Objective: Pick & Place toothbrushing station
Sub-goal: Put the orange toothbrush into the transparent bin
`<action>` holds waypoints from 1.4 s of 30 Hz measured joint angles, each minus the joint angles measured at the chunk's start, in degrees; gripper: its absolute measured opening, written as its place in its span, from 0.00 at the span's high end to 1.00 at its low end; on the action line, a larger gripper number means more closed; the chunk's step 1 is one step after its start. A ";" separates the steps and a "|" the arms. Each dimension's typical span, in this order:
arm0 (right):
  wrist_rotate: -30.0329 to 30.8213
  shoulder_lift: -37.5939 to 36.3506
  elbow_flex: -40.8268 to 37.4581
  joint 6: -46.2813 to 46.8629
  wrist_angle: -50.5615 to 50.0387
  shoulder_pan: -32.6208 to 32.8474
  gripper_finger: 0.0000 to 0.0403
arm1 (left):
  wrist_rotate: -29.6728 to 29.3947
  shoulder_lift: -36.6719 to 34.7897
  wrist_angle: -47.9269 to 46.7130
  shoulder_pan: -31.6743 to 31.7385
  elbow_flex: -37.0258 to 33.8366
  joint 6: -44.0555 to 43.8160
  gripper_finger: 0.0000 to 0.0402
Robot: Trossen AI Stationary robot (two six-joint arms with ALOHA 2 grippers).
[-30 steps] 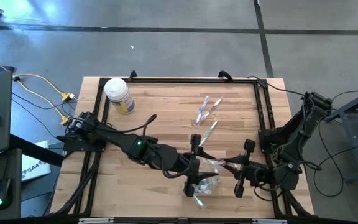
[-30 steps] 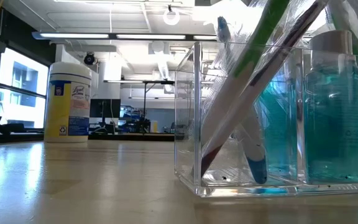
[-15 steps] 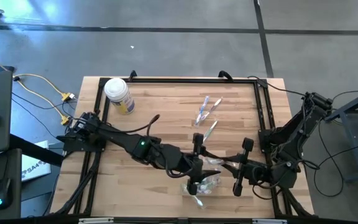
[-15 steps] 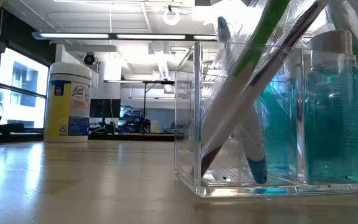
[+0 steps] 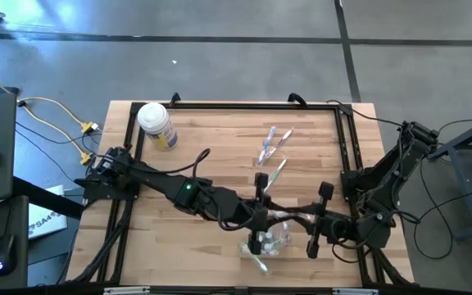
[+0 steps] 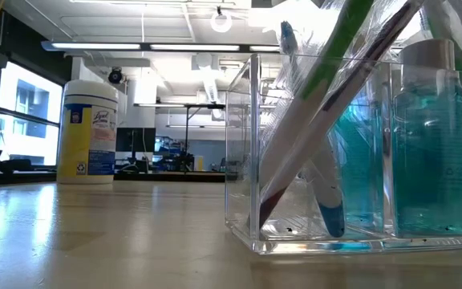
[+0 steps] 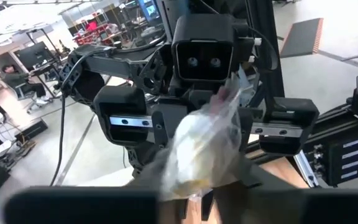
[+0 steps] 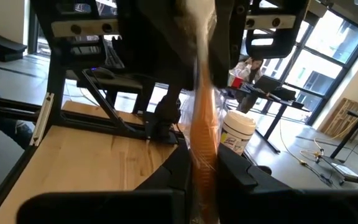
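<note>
Pale wooden table (image 5: 203, 131) inside a black frame, grey floor all round, open workshop with desks and windows beyond in the low view. Far left corner: white-lidded jar (image 5: 156, 124) with a yellow label, upright, well apart from everything else. Past the middle of the board, a few loose toothbrushes (image 5: 272, 144) lying flat in their wrappers. Near the front edge, the clear holder (image 5: 274, 240), upright on the wood, just below where both arms meet. Seen close in the low view: holder wall (image 6: 247, 144) see-through, split into compartments, several toothbrushes (image 6: 311, 152) leaning at a slant in one, a blue bottle (image 6: 431, 136) standing in the next. Left gripper (image 5: 275, 220) reaching in from the left side and right gripper (image 5: 297, 218) from the right, nose to nose over the holder's far side, tips very near each other. Right claw clenched on a slim wrapped toothbrush (image 8: 202, 134), dark fingers (image 8: 179, 171) pressed against either side of it, wrapper running up out of the grip. Same crinkled wrapper (image 7: 199, 146) filling the middle of the left wrist view, right arm's wrist camera straight behind it. Left claw hard against that wrapper; grasping or released, cannot tell.
</note>
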 joint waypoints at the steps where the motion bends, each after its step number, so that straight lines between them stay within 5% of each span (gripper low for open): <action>1: -0.05 0.00 0.00 0.01 0.00 0.02 0.92 | -0.07 0.00 -0.06 0.00 0.00 -0.01 0.91; 8: -0.53 0.00 -0.04 1.11 -1.14 0.00 0.90 | 0.02 -0.04 -0.68 -0.06 0.00 -0.16 0.94; 13: -1.64 0.00 -0.04 1.51 -1.47 0.00 0.78 | 0.00 -0.04 -0.94 -0.15 0.00 0.07 0.98; 23: 13.69 -0.76 -0.04 1.06 -1.32 6.37 0.43 | -0.37 -0.18 -5.08 -1.75 0.02 0.02 0.98; 31: 17.71 -0.90 -0.04 1.10 -1.49 13.10 0.34 | -7.24 -2.32 -7.97 -7.36 0.02 -0.60 0.98; 42: 21.55 -0.90 -0.02 1.62 -1.68 17.77 0.34 | -18.08 -3.43 -26.74 -13.44 0.00 -29.75 0.98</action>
